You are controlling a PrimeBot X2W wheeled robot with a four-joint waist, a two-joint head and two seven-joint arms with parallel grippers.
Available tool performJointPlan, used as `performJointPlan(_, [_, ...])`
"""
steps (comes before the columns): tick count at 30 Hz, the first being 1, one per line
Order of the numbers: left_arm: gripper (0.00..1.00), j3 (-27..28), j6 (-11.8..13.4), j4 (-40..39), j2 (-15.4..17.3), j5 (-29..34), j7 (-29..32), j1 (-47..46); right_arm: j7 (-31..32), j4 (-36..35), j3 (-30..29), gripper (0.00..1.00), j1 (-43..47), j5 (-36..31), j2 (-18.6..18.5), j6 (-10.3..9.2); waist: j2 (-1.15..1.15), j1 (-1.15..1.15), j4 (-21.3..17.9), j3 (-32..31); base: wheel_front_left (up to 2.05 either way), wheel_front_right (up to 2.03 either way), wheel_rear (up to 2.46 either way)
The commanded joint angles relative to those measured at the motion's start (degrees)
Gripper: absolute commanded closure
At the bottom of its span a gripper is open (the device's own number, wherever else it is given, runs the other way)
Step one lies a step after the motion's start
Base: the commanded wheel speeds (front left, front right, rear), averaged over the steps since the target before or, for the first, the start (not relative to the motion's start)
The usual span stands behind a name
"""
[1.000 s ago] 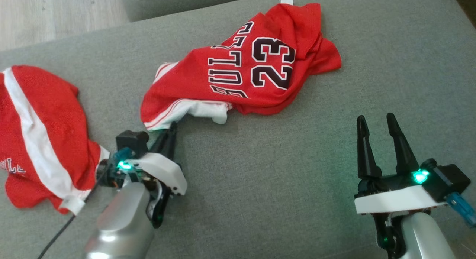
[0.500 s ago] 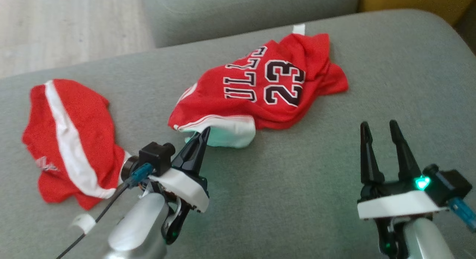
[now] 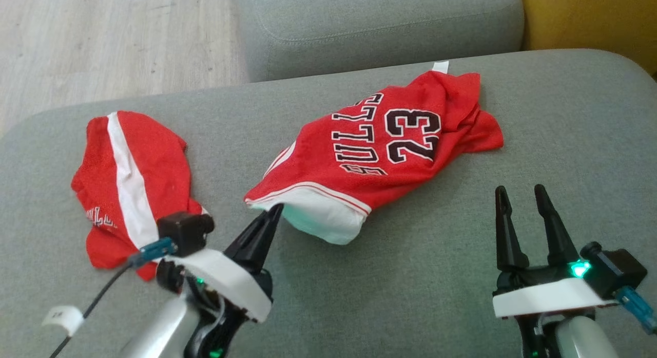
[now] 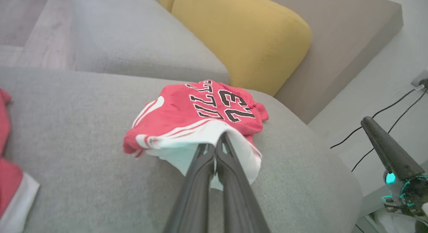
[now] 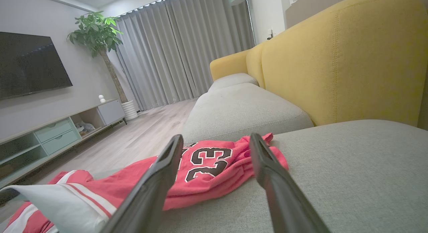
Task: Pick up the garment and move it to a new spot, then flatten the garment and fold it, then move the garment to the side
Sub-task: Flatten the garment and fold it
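On the grey sofa seat (image 3: 410,276), the red Bulls 23 jersey (image 3: 380,152) lies crumpled at centre. Its white hem, at its 7 o'clock corner, is pinched between the pressed-together jaws of the left gripper (image 3: 274,210). At the jersey's 4 o'clock the right gripper (image 3: 519,191) hovers, jaws apart, while a red white-striped garment (image 3: 133,178) lies at 9 o'clock.
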Motion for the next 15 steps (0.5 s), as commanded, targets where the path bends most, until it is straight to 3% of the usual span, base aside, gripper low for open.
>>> performJointPlan(1, [1.00,3.18,0.78,-3.09,1.77,-1.27,1.05,-1.64,-0.60,-1.70,1.37,0.00,-1.33,0.34,-0.38,-0.04,0.00,0.01,-0.03,0.09,0.00,0.00,0.00])
performJointPlan(8, [1.00,2.99,6.94,-0.04,4.07,1.85,4.09,-0.82,-0.60,-1.72,2.37,0.00,-1.96,0.30,-0.38,-0.04,0.00,0.01,-1.40,1.13,0.00,0.00,0.00])
performJointPlan(11, [1.00,2.27,7.62,3.07,4.01,4.15,2.82,-1.83,-0.60,-1.68,2.80,0.00,-2.30,0.15,-0.38,-0.04,0.00,0.01,-2.18,1.53,0.00,0.00,0.00])
performJointPlan(15, [1.00,2.20,7.41,8.70,1.60,4.34,0.31,-3.59,-0.60,-1.74,2.97,0.00,-2.83,-0.12,-0.38,-0.04,0.00,0.01,-3.63,2.25,0.00,0.00,0.00])
